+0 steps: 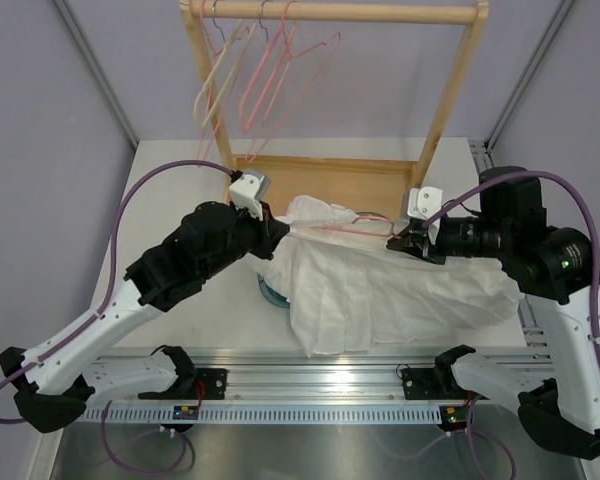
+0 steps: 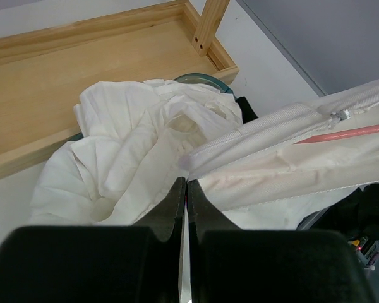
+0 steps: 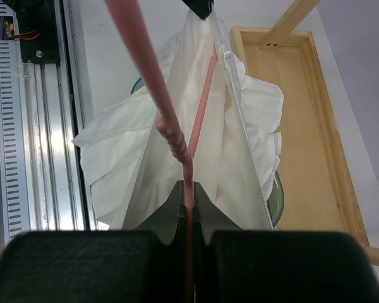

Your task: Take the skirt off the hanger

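The left arm reaches in from the left with its elbow raised and its wrist turned toward the centre. The left hand point(image 2: 184, 184) is pinched fully closed on the end of the skirt point(image 1: 380, 290), right at the waist edge. That grip takes only a thin bite of cloth near the corner, so a firm pull could let the band slide out and leave the garment where it is.

The skirt, off-white in these views, hangs stretched between the 2 hands above the surface point(image 1: 180, 180). Its lower part is heaped over a teal tub point(image 1: 270, 293). Dragging the cloth sideways could tug or tip that tub.

The pink hanger point(image 3: 158, 101) runs inside the waistband, beside a zipper. If the hands part along the wrong line, the hanger's end will likely catch in the band rather than slip free.

The right arm comes in level from the right, its forearm pointing left. The right hand point(image 3: 188, 186) is clamped on the hanger wire, which could twist in so narrow a hold.
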Controlling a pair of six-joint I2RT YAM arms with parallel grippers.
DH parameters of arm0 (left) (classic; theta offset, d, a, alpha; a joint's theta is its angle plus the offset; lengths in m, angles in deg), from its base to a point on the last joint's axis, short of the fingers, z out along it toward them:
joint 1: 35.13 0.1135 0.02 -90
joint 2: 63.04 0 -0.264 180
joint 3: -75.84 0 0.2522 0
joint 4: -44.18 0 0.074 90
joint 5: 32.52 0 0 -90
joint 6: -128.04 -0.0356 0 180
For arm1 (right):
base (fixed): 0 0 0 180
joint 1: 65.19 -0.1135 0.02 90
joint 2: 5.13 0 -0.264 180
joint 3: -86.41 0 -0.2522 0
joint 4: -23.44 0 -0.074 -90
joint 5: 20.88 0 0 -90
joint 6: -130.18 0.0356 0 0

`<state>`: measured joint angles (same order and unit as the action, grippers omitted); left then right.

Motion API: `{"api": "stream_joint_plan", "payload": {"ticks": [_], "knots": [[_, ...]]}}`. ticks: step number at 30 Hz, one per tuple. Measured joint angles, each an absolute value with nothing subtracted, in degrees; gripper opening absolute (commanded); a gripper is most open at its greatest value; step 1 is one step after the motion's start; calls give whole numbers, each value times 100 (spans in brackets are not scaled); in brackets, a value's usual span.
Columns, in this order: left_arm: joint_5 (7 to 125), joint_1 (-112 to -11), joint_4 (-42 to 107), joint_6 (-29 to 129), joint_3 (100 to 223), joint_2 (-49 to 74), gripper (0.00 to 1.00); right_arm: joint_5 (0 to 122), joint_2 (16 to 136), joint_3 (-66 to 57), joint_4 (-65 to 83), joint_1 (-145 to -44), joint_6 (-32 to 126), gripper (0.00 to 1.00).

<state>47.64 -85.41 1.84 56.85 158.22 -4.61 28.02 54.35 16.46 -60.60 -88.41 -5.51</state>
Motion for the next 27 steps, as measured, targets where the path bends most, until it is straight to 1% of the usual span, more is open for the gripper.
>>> {"api": "stream_joint_plan", "payload": {"ticks": [7, 14, 18, 27], "knots": [[4727, -8537, 42, 5574, 15744, -568, 0, 2568, 5570, 1646, -6110, -8850, -584, 0], [4832, -8491, 10, 5421, 15746, -428, 0, 2507, 5629, 1649, -6130, -8850, -586, 0], [5465, -8287, -30, 5294, 15748, -620, 0, 2402, 5627, 1633, -6130, -8847, -564, 0], [6842, -7936, -432, 5119, 15825, -1033, 0, 1864, 5315, 1181, -5878, -8826, -289, 0]]}}
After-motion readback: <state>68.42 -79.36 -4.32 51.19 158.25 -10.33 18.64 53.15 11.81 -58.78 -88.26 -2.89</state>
